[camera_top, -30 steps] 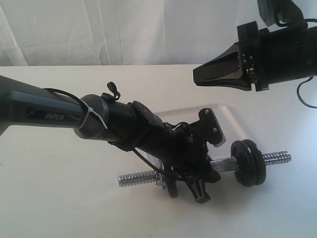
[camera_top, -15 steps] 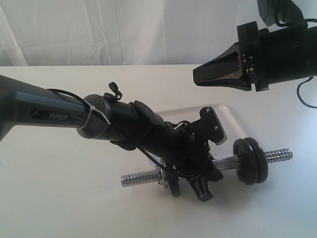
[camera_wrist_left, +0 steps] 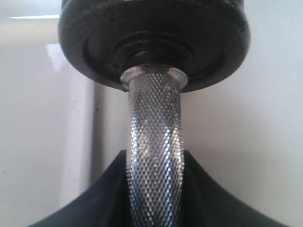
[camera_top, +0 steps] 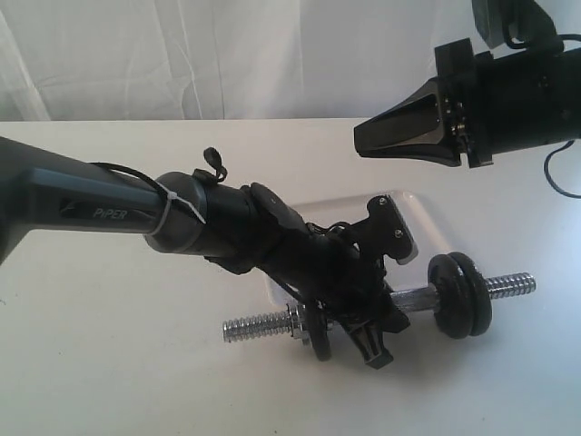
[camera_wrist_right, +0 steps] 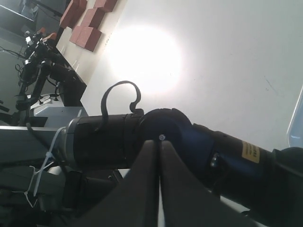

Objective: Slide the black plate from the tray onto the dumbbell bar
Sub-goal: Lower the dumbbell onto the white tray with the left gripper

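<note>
The chrome dumbbell bar lies on the table in front of the white tray. My left gripper is shut on its knurled middle. Two black plates are on the bar to the right of that grip, and they fill the top of the left wrist view. Another black plate sits on the bar just left of the grip. My right gripper hangs shut and empty high above the tray, its closed tips pointing at the left arm. The left arm hides most of the tray's floor.
The left arm reaches in from the left across the table. A white curtain hangs behind the table. The bar's threaded end sticks out to the right. The tray's rim runs beside the bar.
The left gripper and the bar with its plates have shifted a little to the right. The right gripper has stayed still.
</note>
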Controlling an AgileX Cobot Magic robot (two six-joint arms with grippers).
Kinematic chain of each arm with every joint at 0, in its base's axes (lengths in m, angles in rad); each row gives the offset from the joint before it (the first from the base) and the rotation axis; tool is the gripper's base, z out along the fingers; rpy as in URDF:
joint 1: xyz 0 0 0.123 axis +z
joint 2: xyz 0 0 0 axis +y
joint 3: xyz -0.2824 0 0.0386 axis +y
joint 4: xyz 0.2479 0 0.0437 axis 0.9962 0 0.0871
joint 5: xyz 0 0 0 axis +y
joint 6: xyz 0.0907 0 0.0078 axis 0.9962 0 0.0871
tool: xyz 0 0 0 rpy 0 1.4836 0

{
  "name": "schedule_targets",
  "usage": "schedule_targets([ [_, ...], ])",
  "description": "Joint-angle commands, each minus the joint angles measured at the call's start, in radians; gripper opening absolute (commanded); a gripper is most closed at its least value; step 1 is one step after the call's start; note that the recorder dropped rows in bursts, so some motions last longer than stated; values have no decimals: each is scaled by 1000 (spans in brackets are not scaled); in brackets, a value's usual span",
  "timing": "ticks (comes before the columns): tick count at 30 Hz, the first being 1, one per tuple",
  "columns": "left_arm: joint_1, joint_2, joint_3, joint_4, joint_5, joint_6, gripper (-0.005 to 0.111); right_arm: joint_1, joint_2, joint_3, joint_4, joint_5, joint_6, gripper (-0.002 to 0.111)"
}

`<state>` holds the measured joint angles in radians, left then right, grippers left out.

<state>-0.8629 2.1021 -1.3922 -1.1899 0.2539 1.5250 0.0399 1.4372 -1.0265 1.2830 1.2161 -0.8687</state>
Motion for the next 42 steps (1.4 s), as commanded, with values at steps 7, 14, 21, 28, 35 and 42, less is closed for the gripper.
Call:
schedule_targets([
  [7, 0, -18, -17, 116, 53, -201, 0, -1, -7, 3, 14, 5, 0, 0],
  [14, 0, -18, -29, 276, 102, -361, 0, -1, -7, 3, 14, 5, 0, 0],
  [21, 0, -18, -101, 408, 175, -481, 0, -1, -7, 3, 14, 5, 0, 0],
  [28, 0, -18, -134, 515, 222, -565, 0, -1, -7, 3, 14, 5, 0, 0],
  [35, 0, -18, -134, 525, 215, -565, 0, -1, -7, 3, 14, 5, 0, 0],
  [42, 0, -18, -134, 579, 212, -587, 0, -1, -7, 3, 14, 5, 0, 0],
])
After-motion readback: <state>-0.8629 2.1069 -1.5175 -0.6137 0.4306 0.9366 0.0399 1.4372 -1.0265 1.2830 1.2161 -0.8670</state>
